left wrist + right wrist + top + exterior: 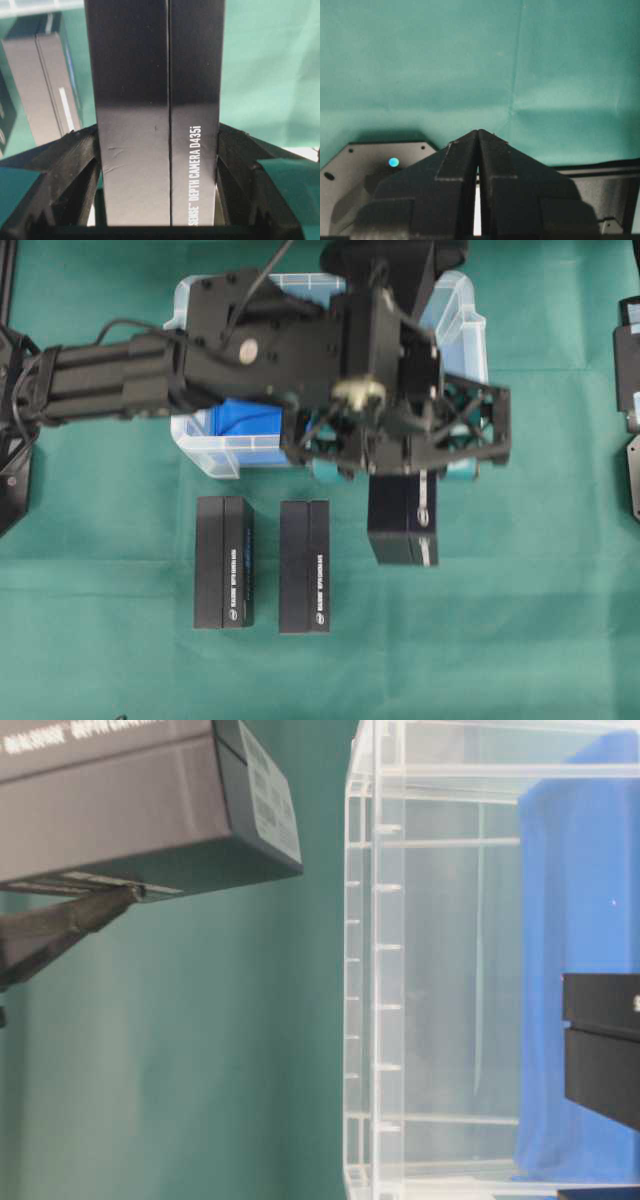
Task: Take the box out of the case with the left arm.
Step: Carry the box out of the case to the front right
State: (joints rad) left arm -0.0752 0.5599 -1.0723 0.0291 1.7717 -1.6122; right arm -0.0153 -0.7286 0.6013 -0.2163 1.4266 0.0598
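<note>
My left gripper (pixel 395 475) is shut on a black box (pixel 402 525) marked "DEPTH CAMERA D435i". It holds the box over the green cloth just outside the front wall of the clear case (pixel 205 455). In the left wrist view the box (pixel 160 100) fills the gap between the black fingers (pixel 75 165), which press on its two long sides. At table level the held box (pixel 130 800) is apart from the case wall (pixel 375 970). No black box stands inside on the blue lining (pixel 570 920). My right gripper (pixel 478 133) is shut and empty.
Two more black boxes (pixel 223 560) (pixel 304 565) lie side by side on the cloth in front of the case, left of the held one. The left arm (pixel 120 375) spans the case and hides most of its inside. Black arm parts (pixel 630 390) sit at the right edge.
</note>
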